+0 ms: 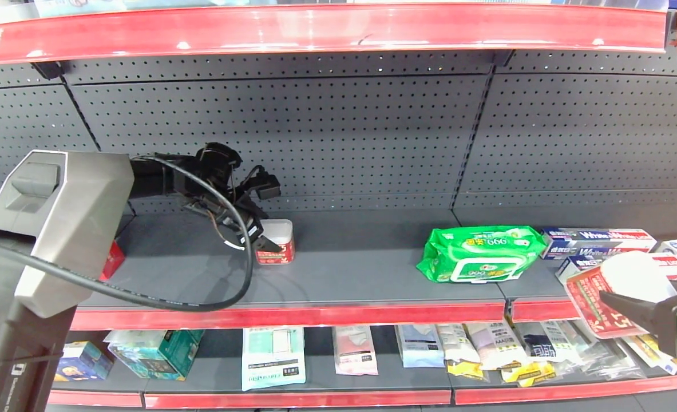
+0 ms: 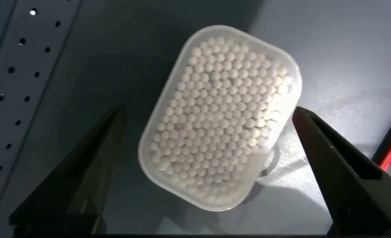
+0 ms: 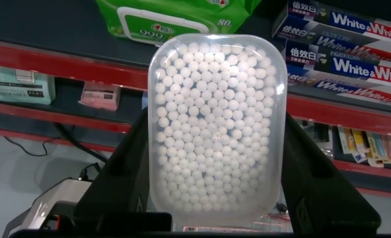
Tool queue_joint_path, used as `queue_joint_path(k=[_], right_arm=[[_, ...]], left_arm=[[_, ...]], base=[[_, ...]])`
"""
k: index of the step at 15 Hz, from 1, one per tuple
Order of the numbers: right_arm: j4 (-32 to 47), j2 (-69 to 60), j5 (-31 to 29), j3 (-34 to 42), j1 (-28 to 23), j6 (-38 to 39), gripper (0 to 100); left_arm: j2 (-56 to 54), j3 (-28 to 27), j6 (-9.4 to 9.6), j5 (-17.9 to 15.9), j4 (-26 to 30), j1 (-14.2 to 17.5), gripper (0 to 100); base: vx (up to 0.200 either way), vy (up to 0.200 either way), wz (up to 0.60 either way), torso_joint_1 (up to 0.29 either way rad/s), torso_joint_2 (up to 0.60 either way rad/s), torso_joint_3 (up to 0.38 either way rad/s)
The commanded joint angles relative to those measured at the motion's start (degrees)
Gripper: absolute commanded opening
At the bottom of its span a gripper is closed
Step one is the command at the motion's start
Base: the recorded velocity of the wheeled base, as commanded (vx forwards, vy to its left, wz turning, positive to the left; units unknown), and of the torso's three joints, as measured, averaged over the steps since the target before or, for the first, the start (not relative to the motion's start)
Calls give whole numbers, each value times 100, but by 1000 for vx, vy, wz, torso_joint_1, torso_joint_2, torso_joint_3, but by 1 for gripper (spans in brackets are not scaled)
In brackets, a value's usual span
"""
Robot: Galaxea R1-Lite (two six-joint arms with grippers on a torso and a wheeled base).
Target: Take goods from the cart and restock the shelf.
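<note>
A clear tub of cotton swabs (image 1: 276,241) with a red label stands on the grey middle shelf (image 1: 349,274). My left gripper (image 1: 260,236) hangs just over it, open, with a finger (image 2: 96,158) on each side of the tub (image 2: 218,116) and a gap to both. At the right, in front of the shelf edge, my right gripper (image 1: 630,303) is shut on a second swab tub (image 1: 621,286). In the right wrist view that tub (image 3: 216,125) sits between the dark fingers (image 3: 126,172).
A green wipes pack (image 1: 481,253) lies right of centre on the shelf, with toothpaste boxes (image 1: 598,240) beside it. A red item (image 1: 112,258) sits at the far left. The lower shelf (image 1: 229,366) holds several packets. Another red-edged shelf (image 1: 315,26) runs overhead.
</note>
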Motion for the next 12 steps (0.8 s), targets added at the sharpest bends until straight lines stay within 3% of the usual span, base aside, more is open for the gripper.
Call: queue_joint_path(k=[1, 12], right_arm=[[-2, 4, 1, 5, 2, -3, 0], [-2, 39, 18, 14, 2, -3, 0]], left_arm=[[-4, 1, 7, 3, 32, -9, 100], [22, 1, 16, 30, 128, -18, 100]], base=[[0, 0, 0, 0, 0, 0], [0, 0, 0, 0, 0, 0]])
